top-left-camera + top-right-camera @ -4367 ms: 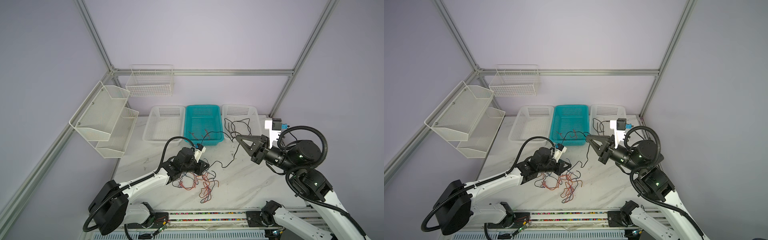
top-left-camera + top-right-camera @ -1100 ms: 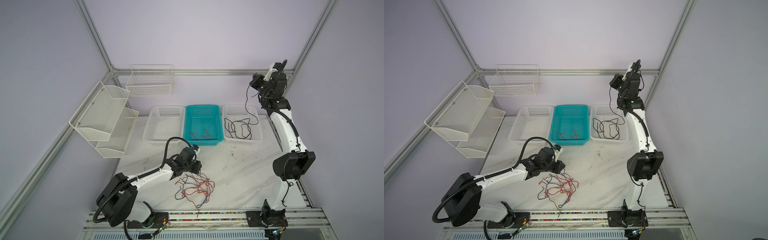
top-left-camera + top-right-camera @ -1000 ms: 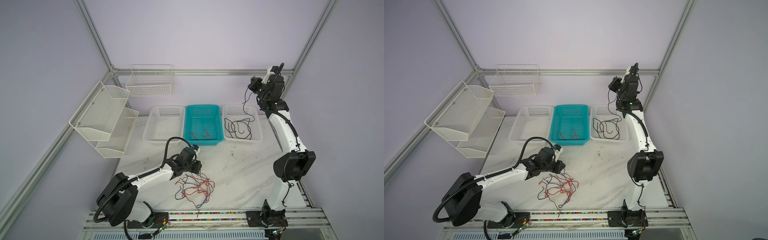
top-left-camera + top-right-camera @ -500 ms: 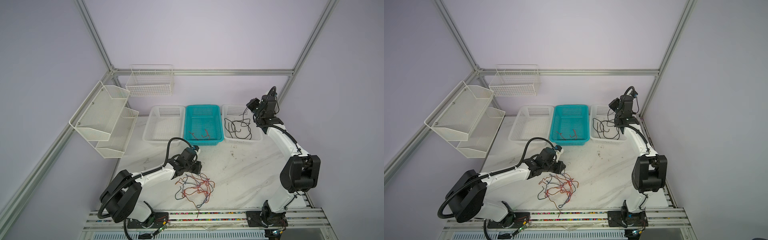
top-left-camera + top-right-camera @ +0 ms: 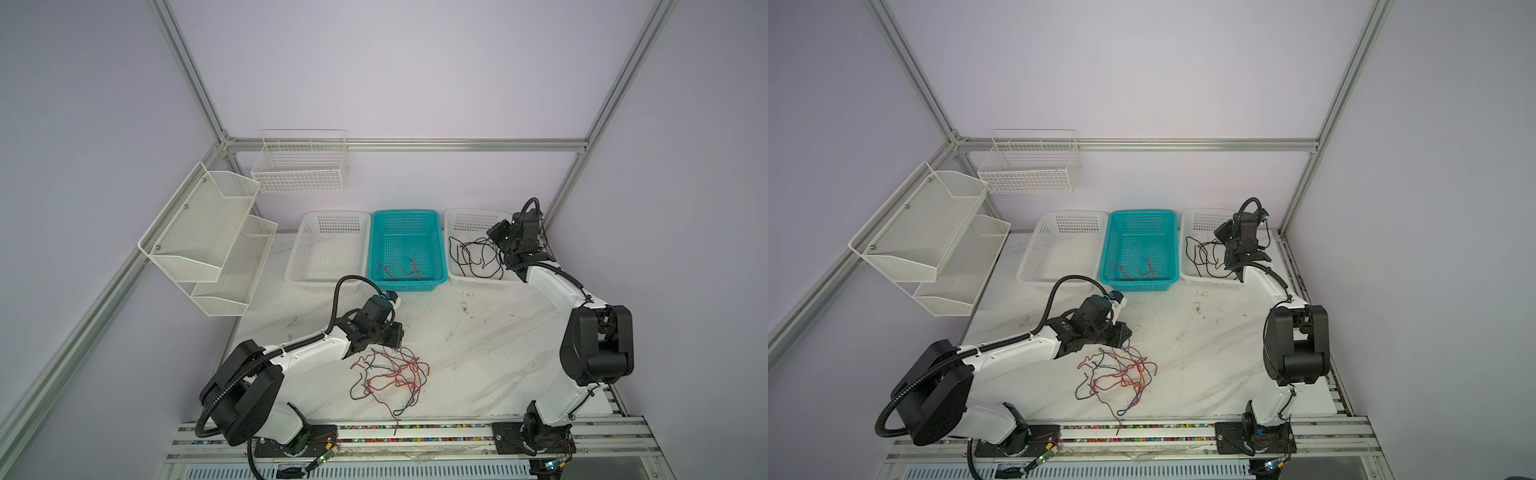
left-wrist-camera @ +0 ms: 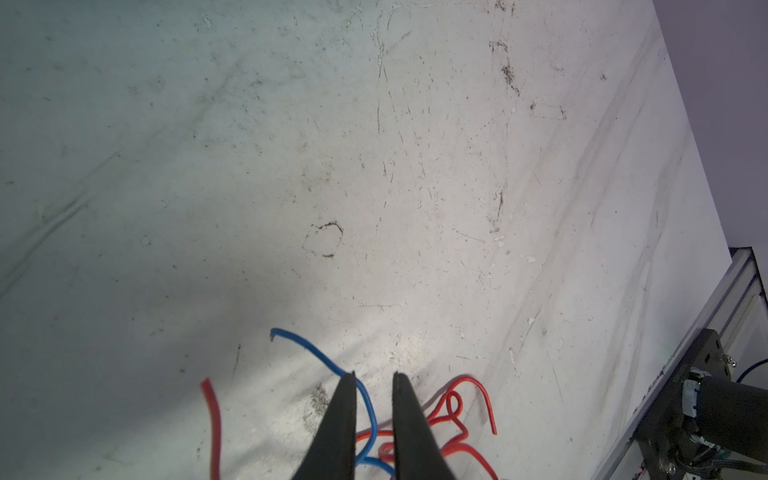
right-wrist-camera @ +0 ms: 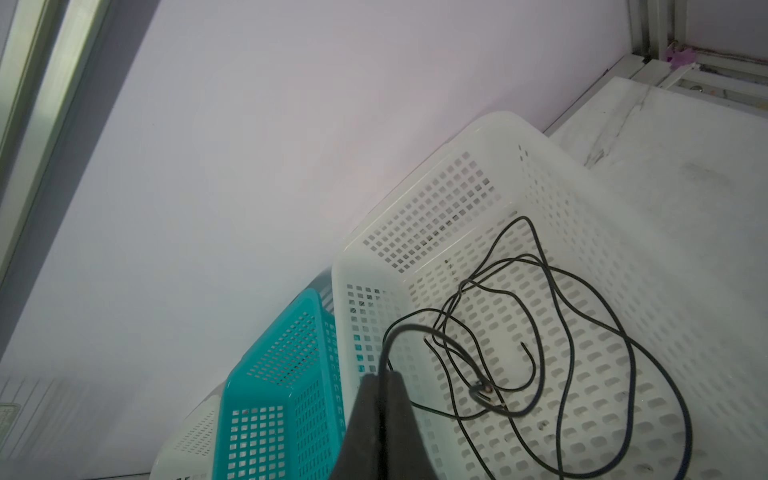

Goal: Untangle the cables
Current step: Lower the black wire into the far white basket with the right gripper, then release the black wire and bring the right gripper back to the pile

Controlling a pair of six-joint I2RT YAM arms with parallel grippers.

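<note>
**Black cable held over the right basket, coloured tangle on the bench**

Right end effector (image 7: 380,376): the fingers are pressed together with no gap showing. They pinch a black cable (image 7: 415,327) that arcs out of the tips and drops into the right white basket (image 7: 494,124). In both top views it hangs over that basket, toward its right side. More black loops lie on the basket floor (they cross each other, so I cannot count separate strands).

Left end effector (image 6: 374,376): it sits low over the bench (image 5: 478,345), at the far edge of the tangle. The jaws stand a narrow gap apart. A blue cable (image 6: 316,353) runs through that gap without filling it, and I cannot tell whether it touches either pad. Red cable (image 6: 457,411) curls on the bench just beside the fingers.

Tangle of cables (image 5: 390,374): red-orange, blue and darker strands are knotted loosely together. It lies flat on the bench in front of the teal basket (image 5: 405,212), with one strand trailing toward the front rail.

Baskets: three stand in a row at the back, touching or nearly so. The teal basket is in the middle, with two short red pieces (image 5: 409,270) on its floor. The left white basket (image 5: 328,216) stands beside it, well apart from both arms.
</note>
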